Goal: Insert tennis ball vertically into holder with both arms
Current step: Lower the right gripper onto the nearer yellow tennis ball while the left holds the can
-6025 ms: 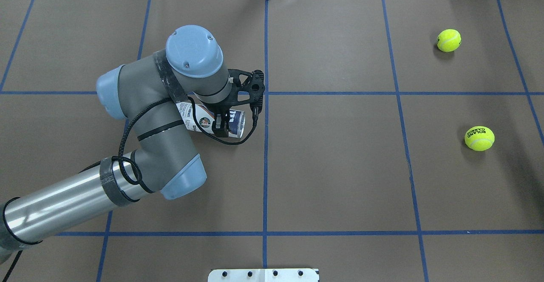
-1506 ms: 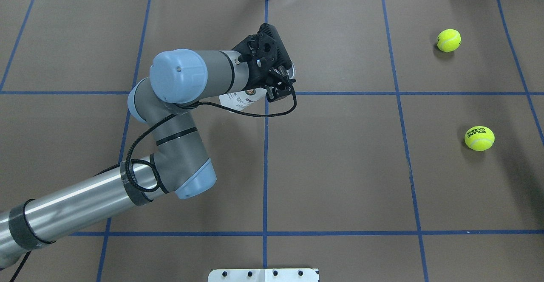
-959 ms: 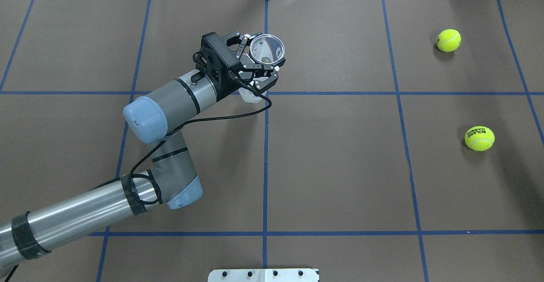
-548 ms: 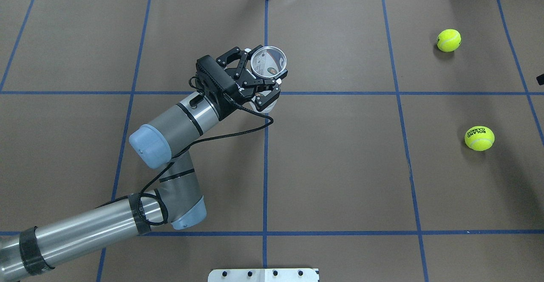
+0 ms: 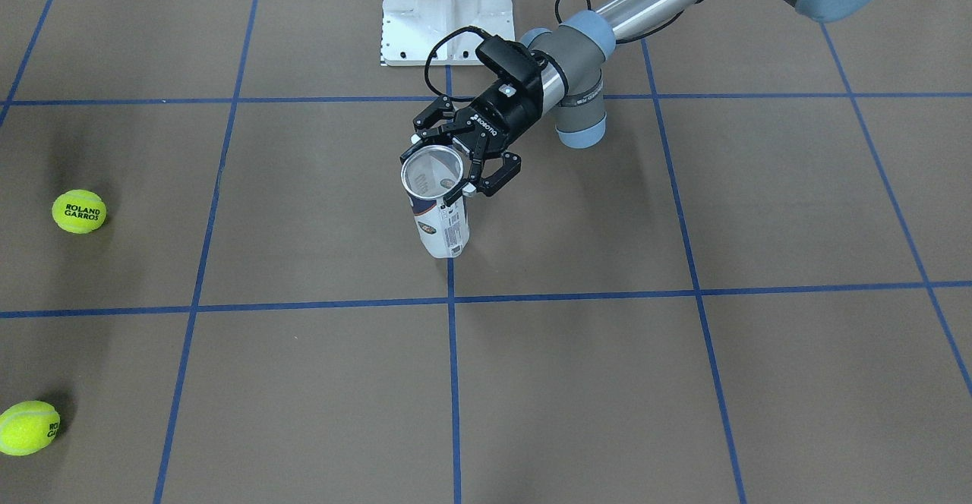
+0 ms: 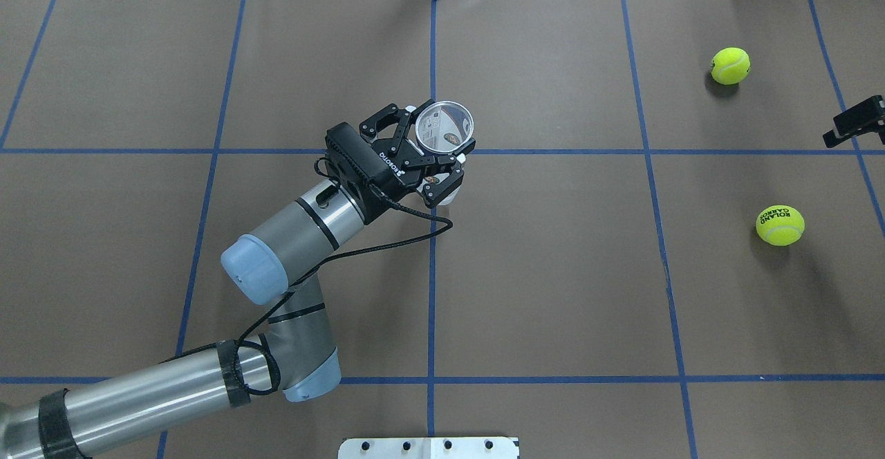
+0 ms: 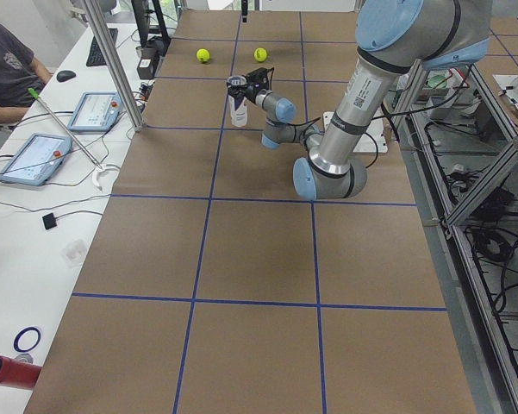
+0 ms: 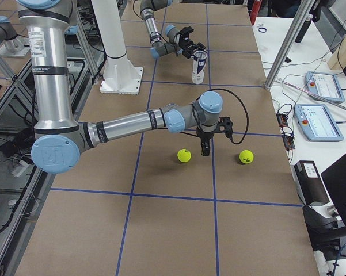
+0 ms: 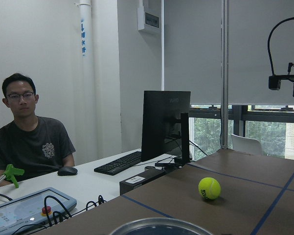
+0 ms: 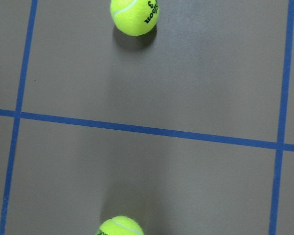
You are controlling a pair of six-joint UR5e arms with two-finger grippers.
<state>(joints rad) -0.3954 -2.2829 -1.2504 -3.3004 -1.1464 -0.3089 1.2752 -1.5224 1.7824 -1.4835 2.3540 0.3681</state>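
Observation:
The holder (image 5: pixel 442 223) is upright near the table's middle, open mouth up (image 6: pixel 444 125). My left gripper (image 5: pixel 449 164) is shut on it just under the rim, coming in from the side. Its base hangs clear of the paper. Two yellow tennis balls (image 6: pixel 730 66) (image 6: pixel 780 225) lie on the robot's right side. My right gripper (image 8: pixel 206 145) hangs pointing down between them, above the table; only a black part of it (image 6: pixel 856 122) shows overhead, and I cannot tell whether it is open. The right wrist view shows both balls (image 10: pixel 135 15) (image 10: pixel 118 226) and no fingers.
The white robot base (image 5: pixel 444 11) sits at the table's near edge. Blue tape lines grid the brown paper. Beyond the table's far edge, a person (image 7: pixel 9 65) sits at a white desk with tablets, a keyboard and a monitor (image 9: pixel 165 122).
The left arm has lifted the holder from lying on its side, turned it upright and carried it toward the table's middle. A black part of the right arm has entered at the overhead view's right edge.

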